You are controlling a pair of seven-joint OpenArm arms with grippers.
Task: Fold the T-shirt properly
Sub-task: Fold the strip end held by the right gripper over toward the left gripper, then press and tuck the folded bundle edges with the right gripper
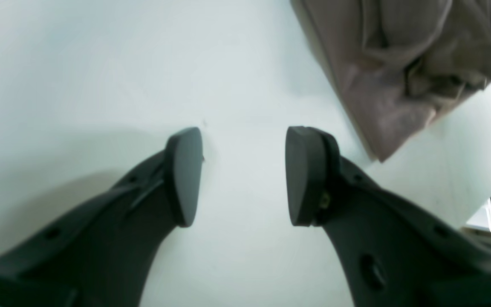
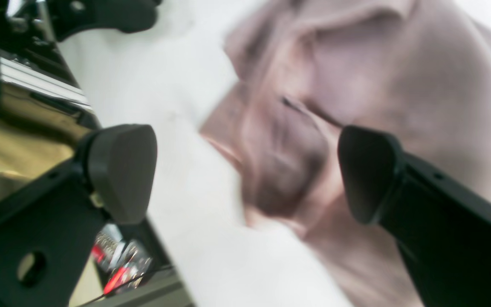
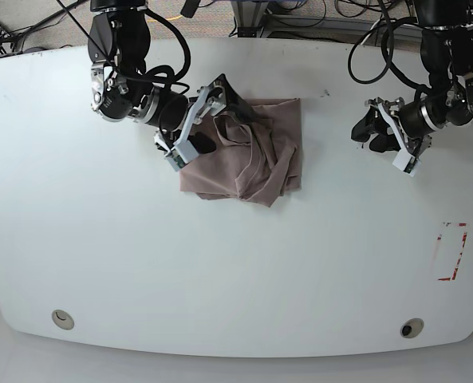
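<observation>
Right end effector [image 2: 245,175]: jaws spread wide, empty, hanging over the shirt's [image 3: 248,155] left edge.
Left end effector [image 1: 243,175]: partly open, nothing in it, shirt well off to its side.
Shirt: bunched, half-folded, mid-bench [image 3: 220,271].
Tip: I'd pinch one clean edge layer, not the whole wad.

Bare white table [image 3: 220,271] open all round, only the bunched T-shirt [image 3: 252,163] obstructing its upper middle
</observation>
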